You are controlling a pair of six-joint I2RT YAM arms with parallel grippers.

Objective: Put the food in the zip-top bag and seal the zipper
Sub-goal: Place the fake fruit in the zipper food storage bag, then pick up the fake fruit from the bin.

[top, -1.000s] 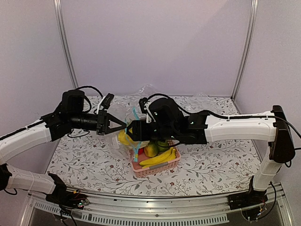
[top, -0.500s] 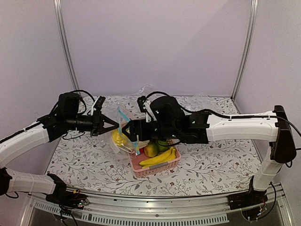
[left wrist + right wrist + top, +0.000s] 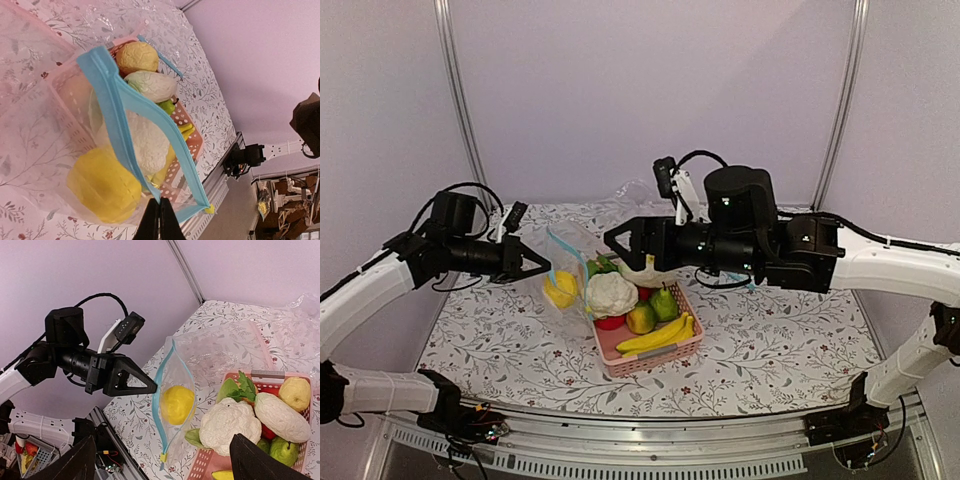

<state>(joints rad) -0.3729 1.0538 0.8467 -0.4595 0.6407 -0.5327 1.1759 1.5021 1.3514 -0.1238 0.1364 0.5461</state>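
Observation:
The clear zip-top bag [image 3: 563,272] [image 3: 176,371] hangs open left of the basket, with a yellow lemon-like fruit [image 3: 560,290] [image 3: 104,186] [image 3: 178,404] inside it. My left gripper [image 3: 546,271] [image 3: 159,214] [image 3: 154,388] is shut on the light-blue zipper [image 3: 116,112] [image 3: 158,407] strip at the mouth edge. My right gripper [image 3: 614,244] [image 3: 165,467] hovers above the basket, open and empty, apart from the bag. A white oblong piece [image 3: 281,417] [image 3: 152,85] and a green fruit [image 3: 665,303] [image 3: 283,450] lie in the basket.
The pink lattice basket [image 3: 660,360] [image 3: 234,376] also holds a white cauliflower [image 3: 611,293] [image 3: 230,425], a banana bunch [image 3: 655,336] and a pale yellow bumpy fruit [image 3: 295,392]. Crumpled clear plastic [image 3: 638,193] lies at the back. Metal frame posts [image 3: 457,100] stand behind.
My right gripper opened wide, rose and drew back to the right, away from the bag. The left gripper pulled the bag's edge leftward; the lemon-like fruit now sits inside the bag.

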